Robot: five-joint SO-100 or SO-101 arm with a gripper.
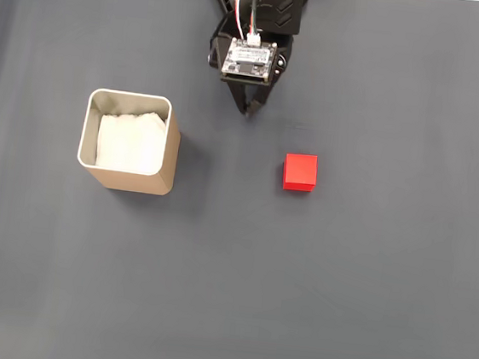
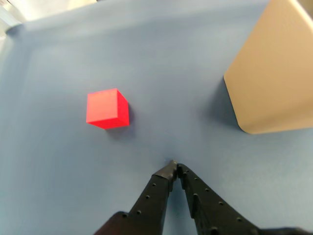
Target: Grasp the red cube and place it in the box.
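- the claw [image 1: 247,112] hangs over a grey cloth-covered table [image 1: 363,312] with its two black fingers pressed tip to tip, holding nothing; the reach toward the cube appears not yet begun.
- the red cube [image 1: 300,172] sits flat on the cloth, ahead of the claw's tips and off to their left in the wrist view [image 2: 107,108], clearly apart from them.
- the box [image 1: 129,141] stands on the other side of the claw, ahead and to the right in the wrist view [image 2: 274,73], well apart from the cube.
- judged from this, the next move calls for parting the fingers, swinging toward the cube and lowering so the tips straddle two opposite faces (the cube sits slightly turned to the claw, so some wrist roll may help).
- the cube is matte, plain-faced and sharp-edged, likely rigid; the box is tan with smooth walls, rounded corners, a thin pale rim and soft, rumpled white lining inside.
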